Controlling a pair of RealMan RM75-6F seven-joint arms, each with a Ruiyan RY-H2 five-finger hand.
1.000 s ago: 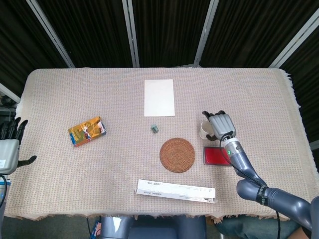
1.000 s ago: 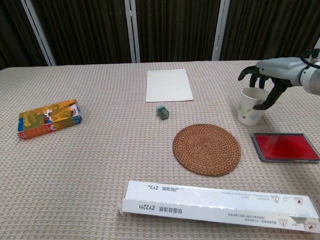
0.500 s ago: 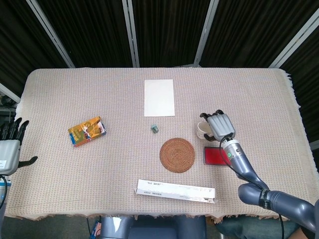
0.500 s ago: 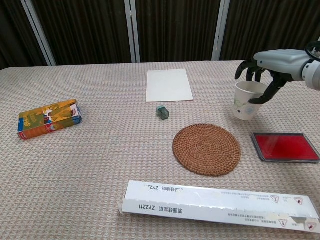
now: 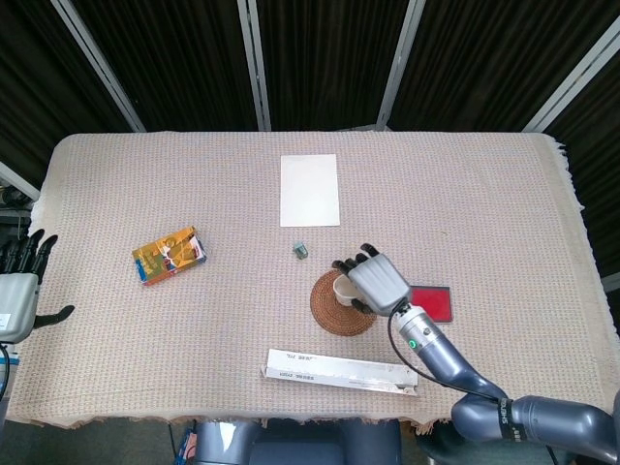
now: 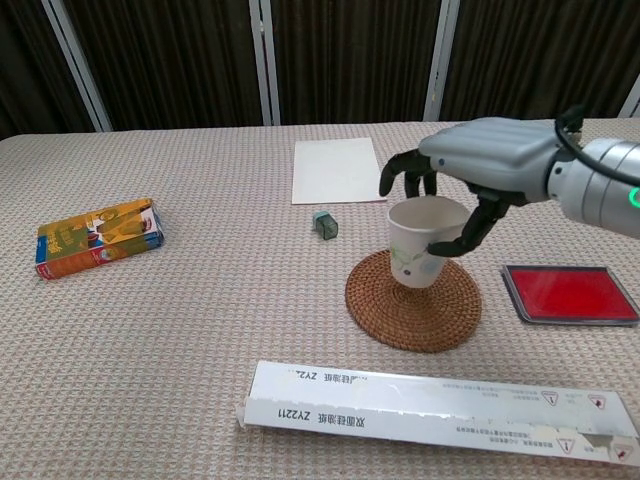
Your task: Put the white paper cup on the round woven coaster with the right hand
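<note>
The white paper cup (image 6: 420, 244) is gripped at its rim by the right hand (image 6: 480, 160) — fingers curled around it — over the round woven coaster (image 6: 413, 299). Cup and coaster do not touch. The left hand (image 5: 17, 281) is held spread, nothing in it.

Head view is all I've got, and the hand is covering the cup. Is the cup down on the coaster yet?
Observer: Chest view shows the white paper cup upright over the round woven coaster, its base held above the coaster's surface; it does not touch.
Operator: Has the hand let go?
Observer: No. The right hand grips the cup at its rim, fingers curled over the far side and the thumb pressing the near side.
Operator: Cup centred?
Observer: From the chest, its base sits over the coaster's back half, not the middle.
</note>
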